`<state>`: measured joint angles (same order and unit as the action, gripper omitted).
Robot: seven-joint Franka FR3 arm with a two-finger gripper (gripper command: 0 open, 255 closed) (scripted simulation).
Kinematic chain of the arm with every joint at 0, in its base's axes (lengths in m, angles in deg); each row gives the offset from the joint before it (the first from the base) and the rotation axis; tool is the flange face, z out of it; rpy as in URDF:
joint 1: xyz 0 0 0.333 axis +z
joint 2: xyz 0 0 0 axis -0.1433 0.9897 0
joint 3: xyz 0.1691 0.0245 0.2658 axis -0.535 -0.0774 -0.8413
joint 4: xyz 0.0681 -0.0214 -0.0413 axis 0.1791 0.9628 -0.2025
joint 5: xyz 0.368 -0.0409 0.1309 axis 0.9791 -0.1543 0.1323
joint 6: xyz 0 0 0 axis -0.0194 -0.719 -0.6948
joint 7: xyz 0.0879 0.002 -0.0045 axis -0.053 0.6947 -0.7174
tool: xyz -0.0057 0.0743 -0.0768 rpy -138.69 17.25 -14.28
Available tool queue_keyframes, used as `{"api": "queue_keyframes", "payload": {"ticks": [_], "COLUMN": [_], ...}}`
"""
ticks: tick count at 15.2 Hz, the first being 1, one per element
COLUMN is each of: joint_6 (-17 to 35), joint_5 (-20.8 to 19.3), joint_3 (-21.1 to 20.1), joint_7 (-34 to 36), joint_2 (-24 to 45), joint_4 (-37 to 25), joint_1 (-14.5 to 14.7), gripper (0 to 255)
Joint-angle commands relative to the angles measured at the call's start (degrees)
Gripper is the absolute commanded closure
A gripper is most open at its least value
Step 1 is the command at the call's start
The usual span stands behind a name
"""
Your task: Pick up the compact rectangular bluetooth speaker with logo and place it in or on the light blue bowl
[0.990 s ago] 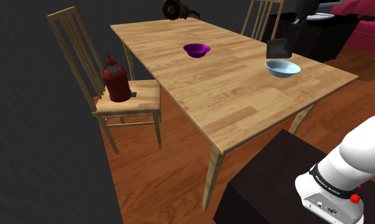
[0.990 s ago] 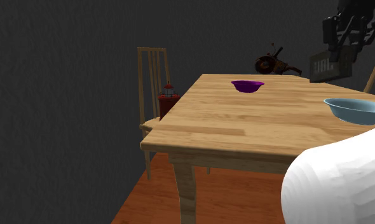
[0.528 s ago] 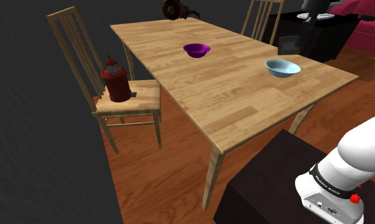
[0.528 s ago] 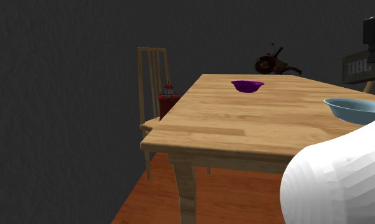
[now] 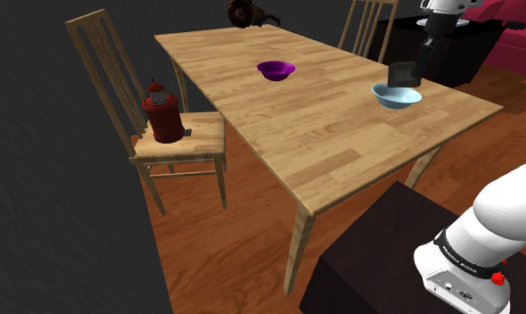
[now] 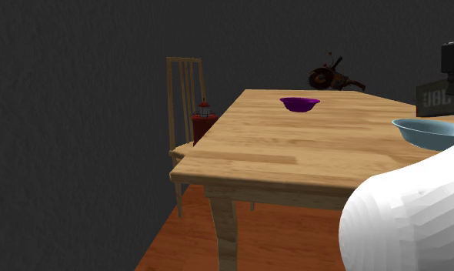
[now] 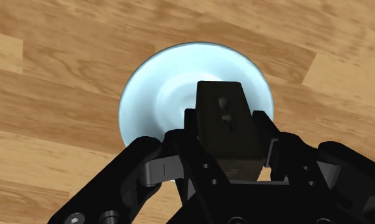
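Note:
The speaker (image 7: 225,125) is a dark rectangular box with a pale logo on one face, clasped between my black fingers (image 7: 265,130). My gripper (image 7: 225,137) is shut on it and hangs directly above the light blue bowl (image 7: 151,95). In the shoulder view the speaker (image 5: 404,74) hovers just over the bowl (image 5: 397,96) near the table's far right edge. The second exterior view has the speaker (image 6: 435,98) a little above the bowl's rim (image 6: 429,132).
A purple bowl (image 5: 276,70) sits further along the wooden table (image 5: 324,125). A red lantern-like object (image 5: 163,111) stands on a chair (image 5: 176,143) by the table's side. A second chair (image 5: 366,27) and dark furniture stand behind the light blue bowl.
The gripper carried the speaker toward the shoulder view's right, then lower, so it now hangs just over the bowl.

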<state>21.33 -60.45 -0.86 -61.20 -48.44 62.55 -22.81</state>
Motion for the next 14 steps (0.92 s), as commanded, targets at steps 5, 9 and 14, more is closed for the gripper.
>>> {"api": "queue_keyframes", "payload": {"ticks": [5, 9, 14], "joint_6": [4.5, 5.7, 5.7], "joint_5": [-0.2, -0.2, -0.2], "joint_3": [0.2, 0.3, 0.3], "joint_7": [0.0, 0.0, 0.0], "joint_2": [-0.1, 0.0, 0.0], "joint_4": [4.6, 5.7, 5.7], "joint_1": [-0.1, -0.2, -0.2], "gripper": [255, 255, 255]}}
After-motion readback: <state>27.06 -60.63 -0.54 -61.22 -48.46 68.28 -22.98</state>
